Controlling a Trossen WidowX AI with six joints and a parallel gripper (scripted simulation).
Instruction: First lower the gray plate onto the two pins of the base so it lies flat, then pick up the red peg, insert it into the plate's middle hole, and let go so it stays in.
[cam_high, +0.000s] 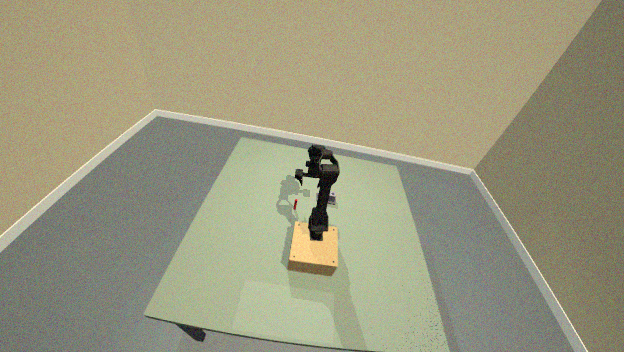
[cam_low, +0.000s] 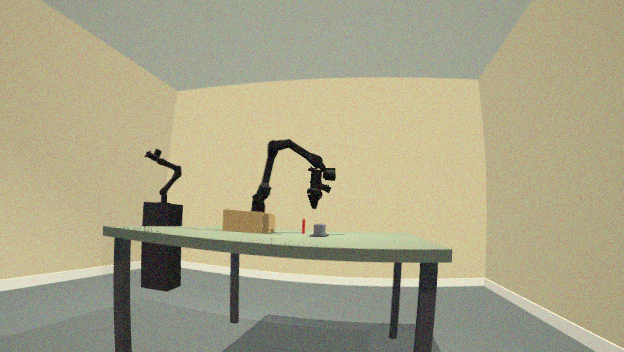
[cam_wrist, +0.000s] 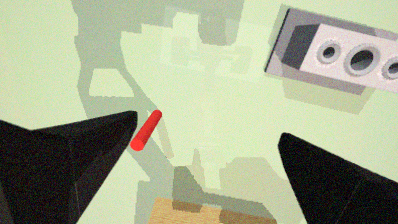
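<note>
The red peg (cam_high: 295, 204) (cam_low: 303, 226) (cam_wrist: 146, 131) stands upright on the table. The gray plate (cam_low: 319, 228) (cam_wrist: 312, 59) sits on top of the base (cam_wrist: 276, 54). It looks flat, but how closely it is seated cannot be told. The wrist view shows it at the upper right, cut off by the frame, its dark middle hole (cam_wrist: 362, 59) empty and one end hole partly out of view. My gripper (cam_high: 309, 183) (cam_low: 314, 206) (cam_wrist: 208, 128) is wide open and empty, high above the table. In the wrist view the peg appears just inside the left fingertip, well below it.
The arm rises from a wooden block (cam_high: 314, 246) (cam_low: 243, 221), whose edge also shows at the bottom of the wrist view. The plate and base stand beside the peg on the green table (cam_high: 215, 250). A second black arm (cam_low: 172, 167) stands on a dark pedestal behind.
</note>
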